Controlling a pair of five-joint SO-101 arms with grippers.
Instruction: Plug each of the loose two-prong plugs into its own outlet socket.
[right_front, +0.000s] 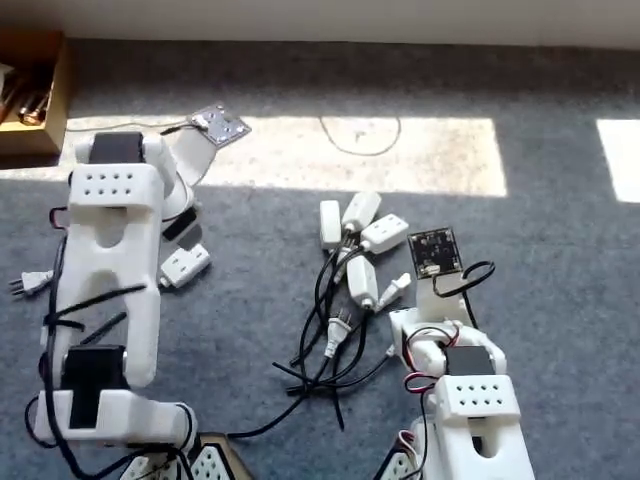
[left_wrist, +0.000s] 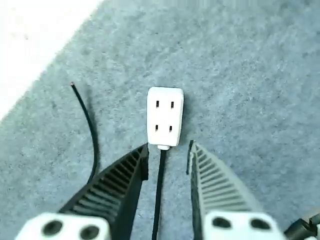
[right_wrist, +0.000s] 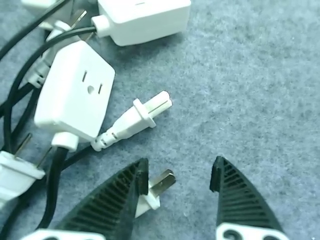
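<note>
Just past the right gripper's fingertips, a white two-prong plug lies flat on the grey carpet, its prongs free of any socket. Its cord end touches a white outlet block lying on its side beside it. A second plug lies against the inside of one finger, partly beneath it. The right gripper's jaws are partly open, holding nothing. Another outlet block lies farther out, and black cords run under and around the blocks.

From the high view, this cluster sits near the middle of the floor, with the right arm at five o'clock from it. A tangle of black cord trails off towards six o'clock.

Well apart, at nine o'clock from the cluster, a twin-socket outlet lies face up just beyond the left gripper. That gripper's jaws are parted and empty, and the outlet's cord runs back between them. A loose black cable end lies beside it. The left arm stretches over this spot, and another loose plug lies at nine o'clock from it, by the frame's edge. A sunlit patch crosses the carpet at twelve o'clock, and a wooden box stands at ten o'clock.
</note>
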